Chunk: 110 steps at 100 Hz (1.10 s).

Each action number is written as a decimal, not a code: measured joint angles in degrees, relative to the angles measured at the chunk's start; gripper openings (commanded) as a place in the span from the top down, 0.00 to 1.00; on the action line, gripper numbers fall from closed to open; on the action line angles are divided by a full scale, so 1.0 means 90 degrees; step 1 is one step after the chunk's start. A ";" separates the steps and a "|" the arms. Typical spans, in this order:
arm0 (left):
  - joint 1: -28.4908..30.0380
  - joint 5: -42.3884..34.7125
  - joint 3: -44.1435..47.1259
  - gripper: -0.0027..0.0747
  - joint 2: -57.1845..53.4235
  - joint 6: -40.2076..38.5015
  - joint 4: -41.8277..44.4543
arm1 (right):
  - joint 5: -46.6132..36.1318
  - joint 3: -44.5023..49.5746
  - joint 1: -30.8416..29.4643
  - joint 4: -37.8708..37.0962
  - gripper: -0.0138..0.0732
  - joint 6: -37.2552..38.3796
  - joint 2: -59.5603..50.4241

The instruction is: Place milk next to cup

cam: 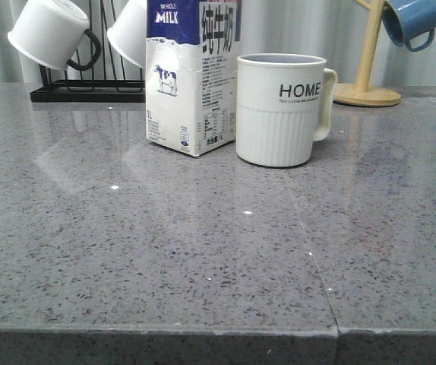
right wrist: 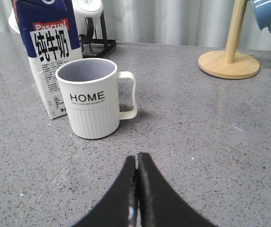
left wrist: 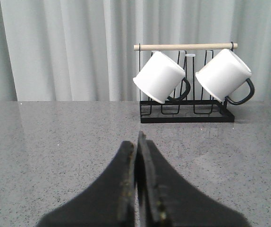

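Note:
The milk (cam: 191, 76), a tall white carton with a dark blue top and a cow picture, stands upright on the grey stone table just left of the cup (cam: 279, 109) and close beside it. The cup is an off-white ribbed mug lettered "HOME", its handle to the right. Both also show in the right wrist view: the milk (right wrist: 50, 61) and the cup (right wrist: 92, 97). My right gripper (right wrist: 137, 157) is shut and empty, well above the table, short of the cup. My left gripper (left wrist: 136, 138) is shut and empty, away from both, facing the mug rack. Neither gripper shows in the front view.
A black wire rack (left wrist: 186, 111) with a wooden bar holds two white mugs (left wrist: 161, 76) with black handles at the back left. A wooden mug stand (cam: 368, 91) with a hanging blue mug (cam: 414, 21) stands at the back right. A seam (cam: 309, 251) crosses the table.

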 measured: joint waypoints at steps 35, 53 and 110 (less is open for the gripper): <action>0.0000 -0.0102 0.0888 0.99 -0.0766 0.0000 -0.0015 | 0.0000 0.0000 0.0000 0.0000 0.92 0.0000 0.0000; 0.0000 -0.0691 0.1463 0.99 -0.0836 0.0000 -0.0015 | 0.0000 0.0000 0.0000 0.0000 0.92 0.0000 -0.0011; 0.0000 -0.0023 0.1463 0.99 -0.1057 0.0000 0.0217 | 0.0014 0.0000 0.0000 0.0000 0.92 0.0000 -0.0003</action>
